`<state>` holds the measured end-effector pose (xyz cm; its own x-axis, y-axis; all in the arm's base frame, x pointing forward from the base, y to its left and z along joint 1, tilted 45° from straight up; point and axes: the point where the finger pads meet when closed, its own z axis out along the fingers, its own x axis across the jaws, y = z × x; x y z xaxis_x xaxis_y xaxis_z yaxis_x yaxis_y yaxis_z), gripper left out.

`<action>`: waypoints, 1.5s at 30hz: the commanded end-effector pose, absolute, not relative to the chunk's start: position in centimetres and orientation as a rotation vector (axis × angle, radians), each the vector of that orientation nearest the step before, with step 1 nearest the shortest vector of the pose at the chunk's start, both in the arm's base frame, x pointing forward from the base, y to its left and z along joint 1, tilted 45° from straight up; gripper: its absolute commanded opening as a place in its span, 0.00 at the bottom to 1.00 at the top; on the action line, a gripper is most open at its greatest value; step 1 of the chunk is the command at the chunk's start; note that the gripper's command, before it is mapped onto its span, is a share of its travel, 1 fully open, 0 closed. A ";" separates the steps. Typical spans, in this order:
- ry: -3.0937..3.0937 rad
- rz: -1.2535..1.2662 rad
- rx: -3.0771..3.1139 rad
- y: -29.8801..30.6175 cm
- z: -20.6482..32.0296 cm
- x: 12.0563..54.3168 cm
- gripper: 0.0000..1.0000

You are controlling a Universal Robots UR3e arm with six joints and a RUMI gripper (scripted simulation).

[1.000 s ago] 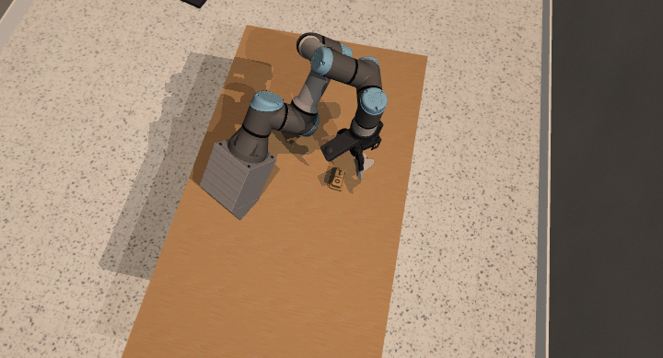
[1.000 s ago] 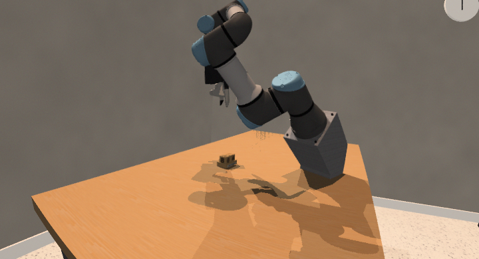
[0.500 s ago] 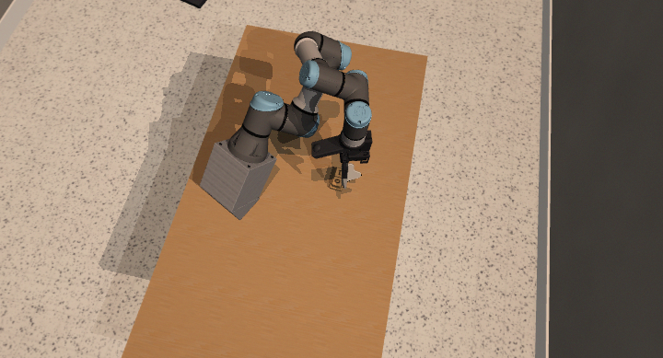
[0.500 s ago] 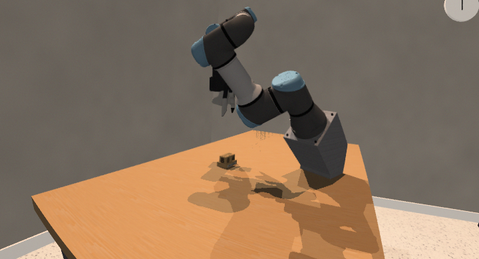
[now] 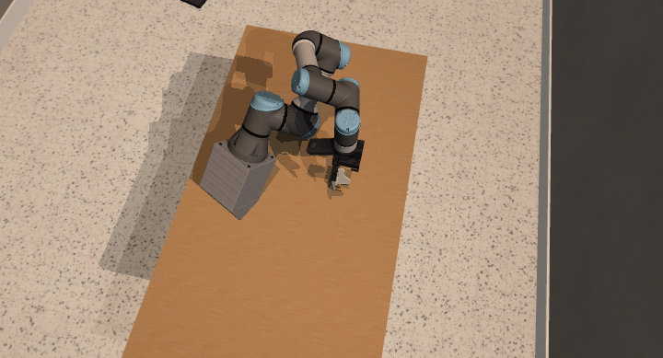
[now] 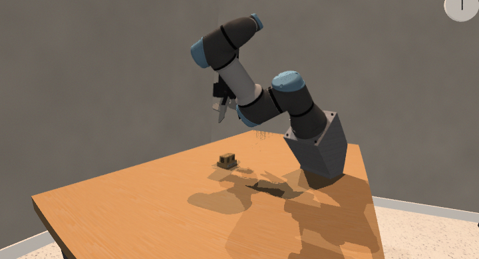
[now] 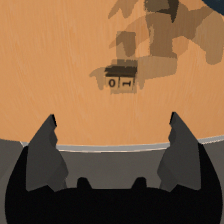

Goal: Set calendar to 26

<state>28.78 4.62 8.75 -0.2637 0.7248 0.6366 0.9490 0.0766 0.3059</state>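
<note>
Dark grey and light blue in finish, reaching out from the grey pedestal (image 5: 223,179) (image 6: 335,150) and suspending the gripper (image 5: 339,182) (image 6: 217,114) (image 7: 112,114) in the air above the wood-toned table (image 5: 278,262) (image 6: 117,203) (image 7: 30,65). Keeping the fingers (image 5: 343,177) (image 6: 221,109) released and spread wide apart, grasping nothing. Locating the calendar on the table in the exterior view, below the gripper and well apart from the pedestal; concealing it beneath the gripper assembly in the top view. Seating the two cubes (image 6: 227,157) (image 7: 119,83) side by side on the tray (image 6: 231,165) (image 7: 121,91), with contact between gripper and cubes being absent. Presenting a 0 and a 1 on the upper faces in the wrist view, with the 1 lying sideways relative to the 0. Displaying dark characters on one upright side in the exterior view, too small for certain reading; leaving the side with the month's name unidentifiable. Casting overlapping arm shadows (image 6: 221,202) (image 7: 160,37) across the table, around the calendar and toward the pedestal.
</note>
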 end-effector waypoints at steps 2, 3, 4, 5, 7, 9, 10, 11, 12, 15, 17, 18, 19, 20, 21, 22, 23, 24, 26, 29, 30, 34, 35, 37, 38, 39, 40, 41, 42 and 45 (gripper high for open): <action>-1.995 -0.980 -1.714 4.8 8.4 28.7 1.00; -1.991 -0.980 -1.717 4.8 8.4 28.7 1.00; -1.988 -0.979 -1.719 4.8 8.4 28.7 1.00; -1.986 -0.979 -1.720 4.8 8.3 28.7 1.00; -1.984 -0.979 -1.722 4.9 8.3 28.7 1.00; -1.984 -0.979 -1.722 4.9 8.3 28.7 1.00; -1.984 -0.979 -1.722 4.9 8.3 28.7 1.00; -1.984 -0.979 -1.722 4.9 8.3 28.7 1.00; -1.984 -0.979 -1.722 4.9 8.3 28.7 1.00; -1.984 -0.979 -1.722 4.9 8.3 28.7 1.00; -1.984 -0.979 -1.722 4.9 8.3 28.7 1.00; -1.984 -0.979 -1.722 4.9 8.3 28.7 1.00; -1.984 -0.979 -1.722 4.9 8.3 28.7 1.00; -1.984 -0.979 -1.722 4.9 8.3 28.7 1.00; -1.984 -0.979 -1.722 4.9 8.3 28.7 1.00; -1.983 -0.979 -1.722 4.9 8.3 28.7 1.00; -1.982 -0.978 -1.723 4.9 8.3 28.7 1.00; -1.980 -0.978 -1.724 4.9 8.3 28.7 1.00; -1.973 -0.975 -1.730 4.9 8.3 28.7 1.00; -1.960 -0.971 -1.740 4.9 8.3 28.7 1.00; -1.960 -0.971 -1.740 4.9 8.3 28.7 1.00; -1.912 -0.956 -1.777 5.0 8.2 28.7 1.00; -1.895 -0.950 -1.790 5.0 8.1 28.7 1.00; -1.854 -0.937 -1.819 5.1 8.0 28.7 1.00; -1.830 -0.929 -1.836 5.2 8.0 28.7 1.00; -1.803 -0.920 -1.854 5.2 7.9 28.7 1.00; -1.775 -0.911 -1.873 5.3 7.9 28.7 1.00; -1.744 -0.901 -1.893 5.3 7.8 28.7 1.00; -1.711 -0.890 -1.914 5.4 7.7 28.7 1.00; -1.600 -0.852 -1.981 5.6 7.5 28.7 1.00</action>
<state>28.65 5.43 7.79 0.0119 0.7123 0.7018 0.9831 -0.1365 0.1219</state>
